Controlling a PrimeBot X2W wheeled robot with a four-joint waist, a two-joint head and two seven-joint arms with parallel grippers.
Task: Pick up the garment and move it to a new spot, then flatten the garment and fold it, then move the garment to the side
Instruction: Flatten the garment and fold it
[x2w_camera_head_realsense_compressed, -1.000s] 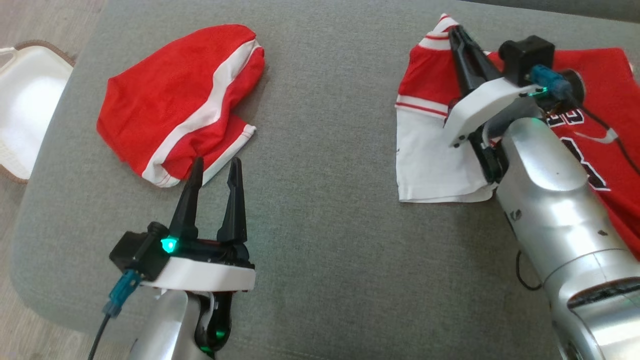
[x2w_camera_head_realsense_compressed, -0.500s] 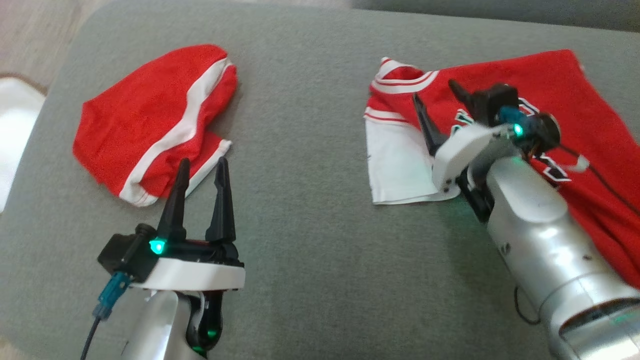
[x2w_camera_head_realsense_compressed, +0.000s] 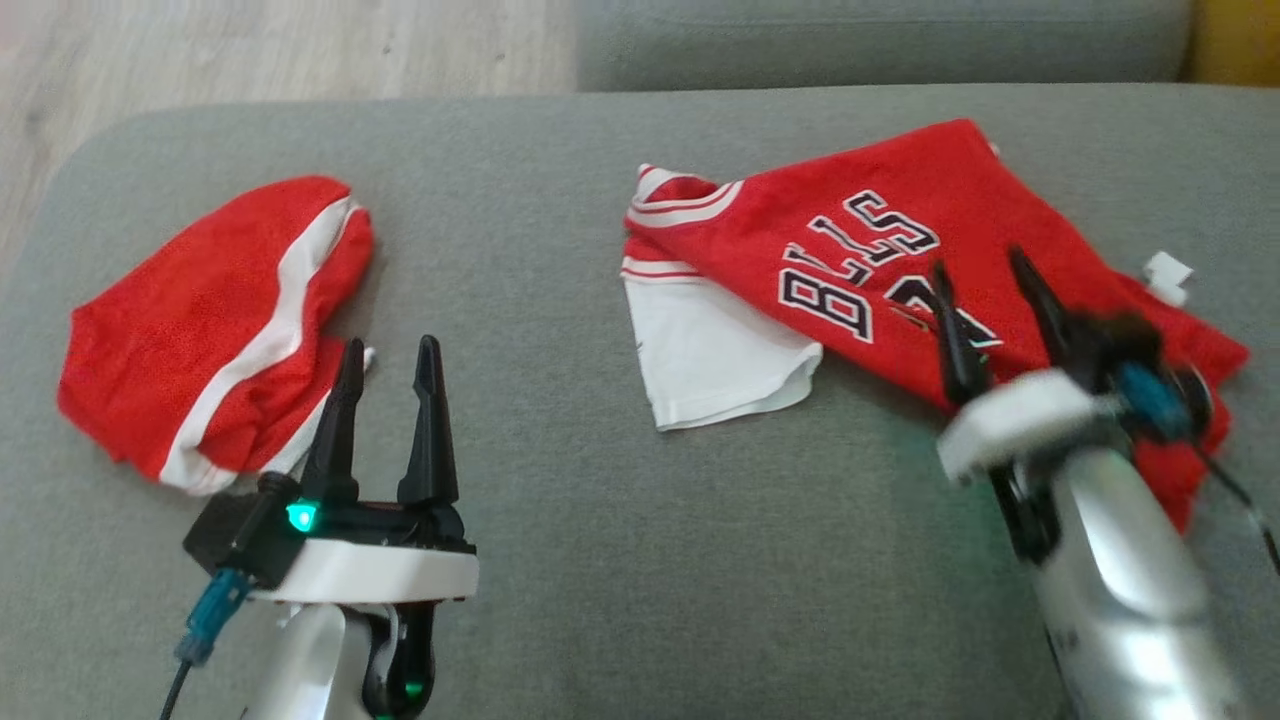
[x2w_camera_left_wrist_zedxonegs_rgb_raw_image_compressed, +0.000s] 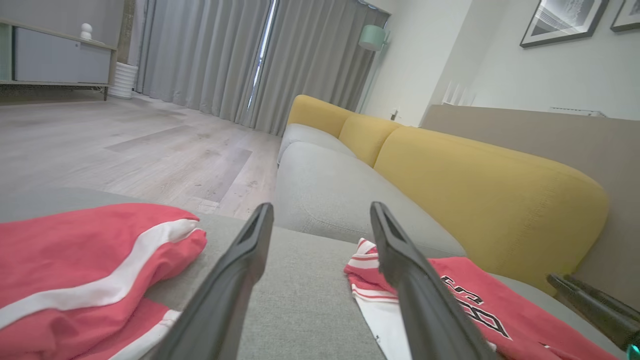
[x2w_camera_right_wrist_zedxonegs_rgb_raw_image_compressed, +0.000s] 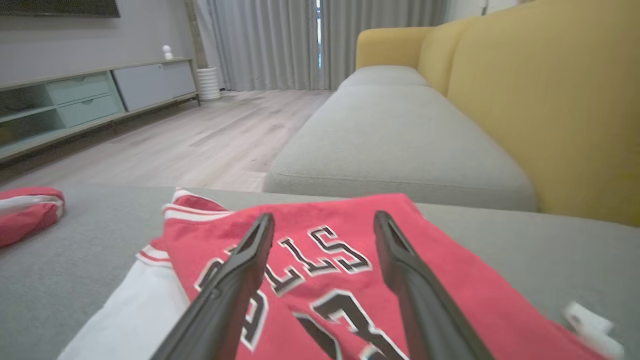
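Left hand (x2w_camera_head_realsense_compressed: 390, 345) spread and empty beside the red shorts (x2w_camera_head_realsense_compressed: 200, 320); right hand (x2w_camera_head_realsense_compressed: 978, 262) spread over the jersey (x2w_camera_head_realsense_compressed: 870, 220).
The jersey lies crumpled, lettering up, on the right of the grey cushion (x2w_camera_head_realsense_compressed: 600, 520); the blurred right hand seems clear of it.

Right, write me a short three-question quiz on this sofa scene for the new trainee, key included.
1. Fill the gap: the lettered jersey and the striped shorts both lie on a ___ cushion.
2. The left gripper has its fingertips nearest to: A the shorts, B the jersey, C the wooden floor.
3. True or false: the right gripper stands open over the jersey, holding nothing.
Key: 1 grey; 2 A; 3 true.
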